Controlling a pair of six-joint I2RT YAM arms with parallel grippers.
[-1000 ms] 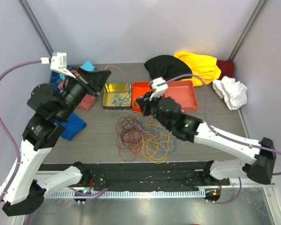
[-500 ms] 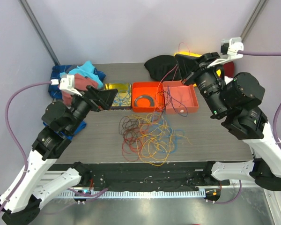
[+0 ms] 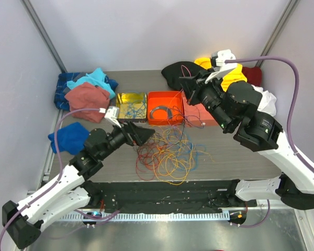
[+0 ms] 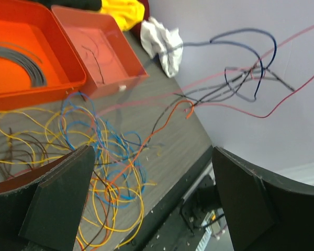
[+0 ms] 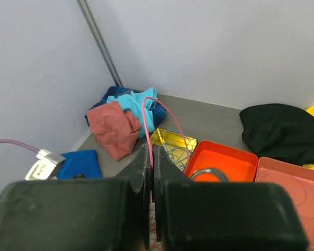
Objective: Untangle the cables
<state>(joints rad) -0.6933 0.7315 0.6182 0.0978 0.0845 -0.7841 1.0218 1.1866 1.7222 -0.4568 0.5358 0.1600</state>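
Observation:
The cables (image 3: 167, 154) lie in a loose yellow, orange, blue, red and dark tangle at the middle of the table. My left gripper (image 3: 142, 136) hovers well above the tangle's left edge, open, with nothing between its fingers; its own view shows the cables (image 4: 104, 157) under it. My right gripper (image 3: 186, 86) is raised above the back trays, shut on a pink cable (image 5: 146, 117) that loops above the fingertips (image 5: 158, 157). Dark and red strands (image 4: 240, 78) hang from it down to the pile.
A yellow tin (image 3: 120, 99) holding blue wires, an orange tray (image 3: 159, 95) with a grey curved strip and a salmon tray (image 3: 206, 116) line the back. Cloths lie around: black (image 3: 175, 72), yellow (image 3: 235, 78), white (image 3: 266, 102), pink-red (image 3: 86, 99), blue (image 3: 68, 137).
My left arm came down from the back left to the tangle's left edge, its gripper now open. My right arm rose higher, pulling strands up with it.

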